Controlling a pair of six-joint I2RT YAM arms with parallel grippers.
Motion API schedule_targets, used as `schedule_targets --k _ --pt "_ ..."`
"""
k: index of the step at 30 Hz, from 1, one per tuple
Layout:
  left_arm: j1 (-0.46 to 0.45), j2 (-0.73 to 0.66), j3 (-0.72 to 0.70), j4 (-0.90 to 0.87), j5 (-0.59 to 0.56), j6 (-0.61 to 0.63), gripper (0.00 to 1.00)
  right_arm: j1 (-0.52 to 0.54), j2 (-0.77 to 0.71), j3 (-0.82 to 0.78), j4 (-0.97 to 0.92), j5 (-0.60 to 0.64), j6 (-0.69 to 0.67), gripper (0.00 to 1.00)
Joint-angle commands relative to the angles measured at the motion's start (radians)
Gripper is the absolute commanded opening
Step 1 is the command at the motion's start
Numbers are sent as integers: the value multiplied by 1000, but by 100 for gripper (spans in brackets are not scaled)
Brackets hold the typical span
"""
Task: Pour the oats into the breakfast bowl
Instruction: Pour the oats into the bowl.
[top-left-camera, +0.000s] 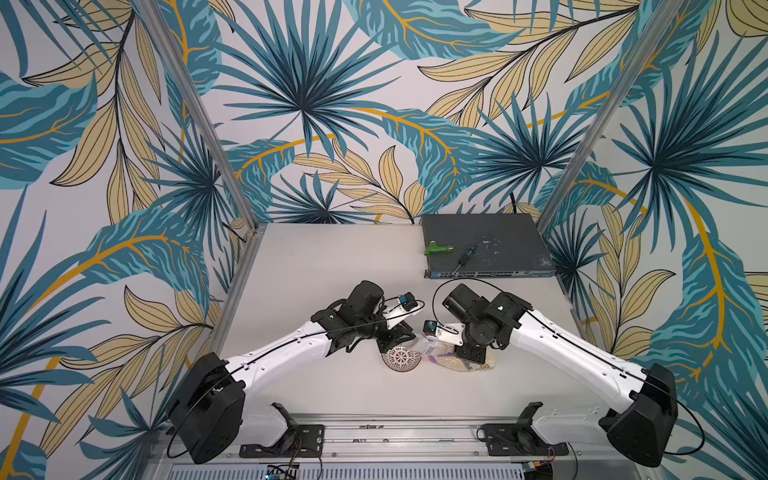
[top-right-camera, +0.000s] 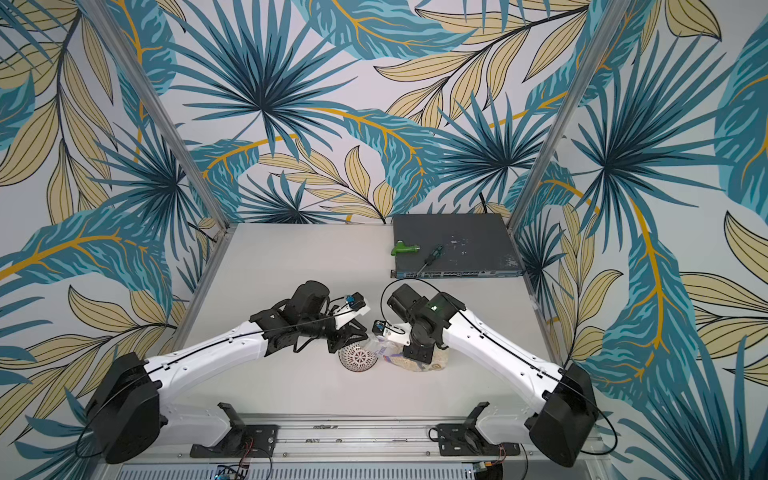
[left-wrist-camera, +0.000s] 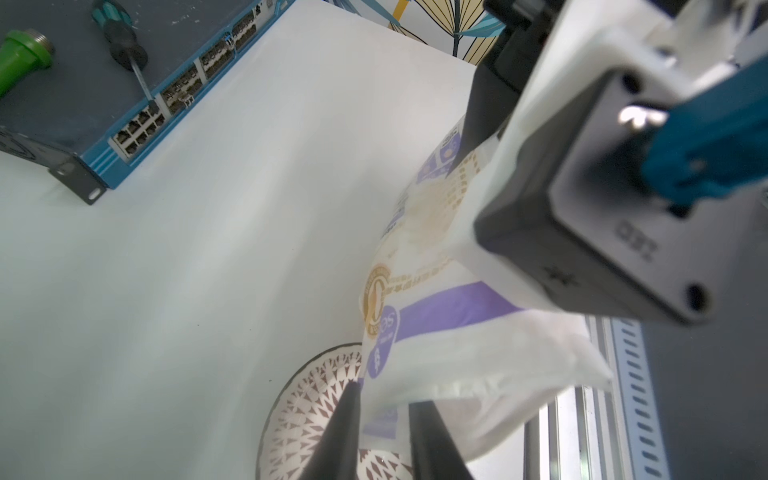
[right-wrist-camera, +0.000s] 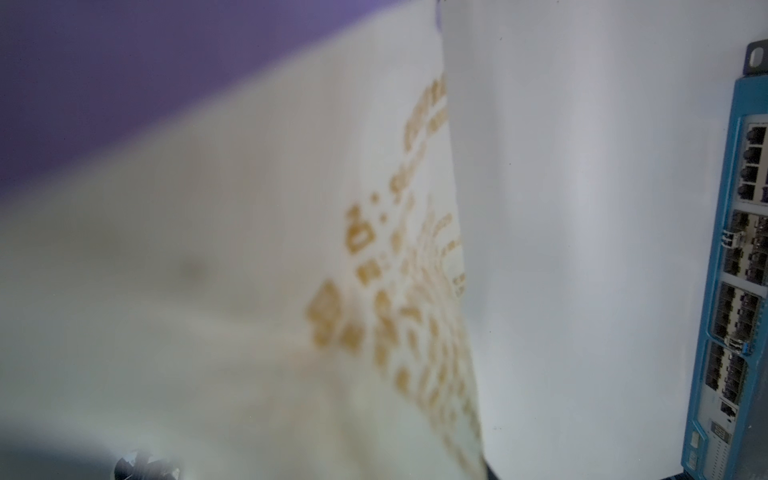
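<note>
Top views show oats (top-left-camera: 452, 364) inside bag (top-left-camera: 430, 348) beside breakfast bowl (top-left-camera: 401, 357).

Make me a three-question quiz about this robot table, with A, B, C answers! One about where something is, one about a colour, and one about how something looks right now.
1. Where does the screwdriver lie?
A. on the bare tabletop
B. on the grey box
C. in a cup

2. What colour is the band on the oat bag?
A. red
B. purple
C. black

3. How is the bowl?
A. heaped with oats
B. broken
C. no oats, pattern showing

Answers:
1 B: it rests on the box beside a green tool.
2 B: the left wrist view shows the purple band.
3 C: both top views show its pattern uncovered.
</note>
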Motion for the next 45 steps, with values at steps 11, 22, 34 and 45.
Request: schedule_targets --k 11,22,34,45 --pt "-6 28 -4 32 66 -22 0 64 18 78 -28 212 -22 0" --pt "-7 -19 -47 77 16 -102 0 126 4 66 -30 328 -29 0" --pt "-18 -73 -136 102 -24 -171 0 197 -2 43 7 500 -53 0" --pt "-18 -90 -149 148 -103 -227 0 233 14 19 40 613 -83 0"
